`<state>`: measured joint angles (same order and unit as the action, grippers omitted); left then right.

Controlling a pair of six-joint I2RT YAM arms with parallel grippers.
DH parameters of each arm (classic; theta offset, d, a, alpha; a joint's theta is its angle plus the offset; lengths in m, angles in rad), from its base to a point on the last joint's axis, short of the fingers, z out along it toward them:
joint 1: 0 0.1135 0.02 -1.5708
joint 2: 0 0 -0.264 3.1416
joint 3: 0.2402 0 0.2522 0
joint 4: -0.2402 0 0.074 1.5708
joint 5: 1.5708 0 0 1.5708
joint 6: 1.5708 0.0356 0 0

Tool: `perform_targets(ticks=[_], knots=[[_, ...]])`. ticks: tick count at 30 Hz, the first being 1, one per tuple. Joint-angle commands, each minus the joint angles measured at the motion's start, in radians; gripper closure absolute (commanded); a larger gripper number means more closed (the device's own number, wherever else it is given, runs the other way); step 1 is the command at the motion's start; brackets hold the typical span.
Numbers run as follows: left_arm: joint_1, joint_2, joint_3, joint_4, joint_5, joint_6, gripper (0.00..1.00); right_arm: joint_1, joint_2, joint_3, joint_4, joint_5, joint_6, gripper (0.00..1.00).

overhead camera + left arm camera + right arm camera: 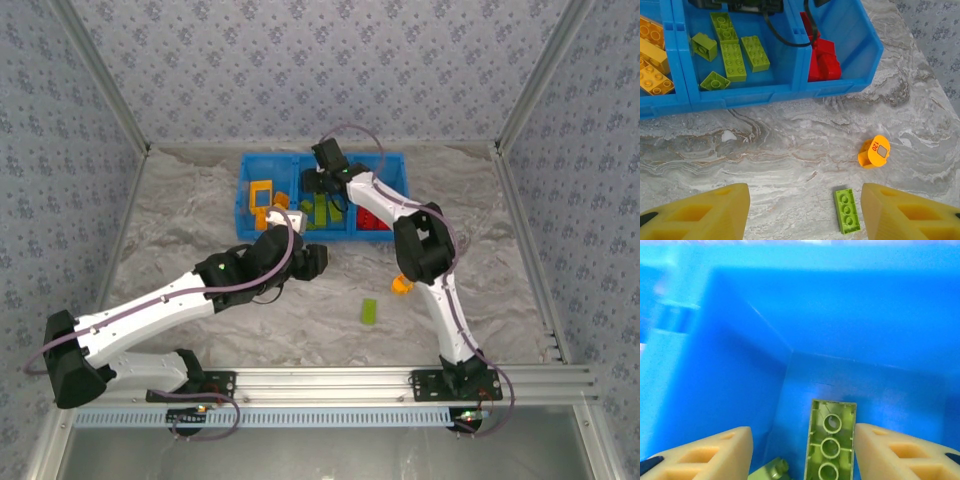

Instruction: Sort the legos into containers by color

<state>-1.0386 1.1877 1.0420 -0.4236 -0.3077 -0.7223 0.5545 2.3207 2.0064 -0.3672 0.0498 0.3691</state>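
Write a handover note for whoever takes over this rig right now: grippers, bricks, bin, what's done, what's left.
Left gripper: open, empty, well above the grey marbled table, a loose lime green flat plastic brick lying between its fingers.
Right gripper: open inside the middle compartment of the bright blue three-compartment plastic bin; another lime green brick, underside showing, sits between the spread fingers, unclamped.
Done: orange bricks in the left compartment, lime green ones in the middle, red ones on the right.
Left: the loose lime brick and a small orange round piece on the table.
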Motion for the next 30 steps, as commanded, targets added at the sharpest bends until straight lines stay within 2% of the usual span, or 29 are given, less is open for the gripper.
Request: perform_targets(ticks=[1, 4, 9, 13, 15, 19, 23, 30], knots=[[0.005, 0.012, 0.048, -0.012, 0.019, 0.012, 0.39, 0.013, -0.211, -0.051, 0.016, 0.066, -0.037, 0.43], [0.005, 0.057, 0.073, -0.017, 0.065, 0.022, 0.38, 0.021, -0.392, -0.211, 0.013, 0.145, -0.023, 0.43], [0.018, 0.175, 0.108, 0.049, 0.212, 0.097, 0.38, 0.022, -0.797, -0.591, -0.117, 0.268, 0.085, 0.45], [0.029, 0.310, 0.160, 0.105, 0.362, 0.179, 0.39, 0.037, -1.123, -0.796, -0.304, 0.293, 0.156, 0.44], [0.024, 0.388, 0.206, 0.110, 0.411, 0.211, 0.39, 0.042, -1.281, -0.872, -0.358, 0.255, 0.175, 0.42], [-0.011, 0.559, 0.339, 0.059, 0.409, 0.287, 0.39, 0.052, -1.549, -0.941, -0.425, 0.110, 0.158, 0.35], [-0.054, 0.722, 0.483, -0.007, 0.357, 0.329, 0.38, 0.052, -1.710, -0.969, -0.466, -0.077, 0.111, 0.29], [-0.111, 0.943, 0.692, -0.074, 0.247, 0.358, 0.37, 0.053, -1.812, -0.916, -0.582, -0.103, 0.151, 0.26]])
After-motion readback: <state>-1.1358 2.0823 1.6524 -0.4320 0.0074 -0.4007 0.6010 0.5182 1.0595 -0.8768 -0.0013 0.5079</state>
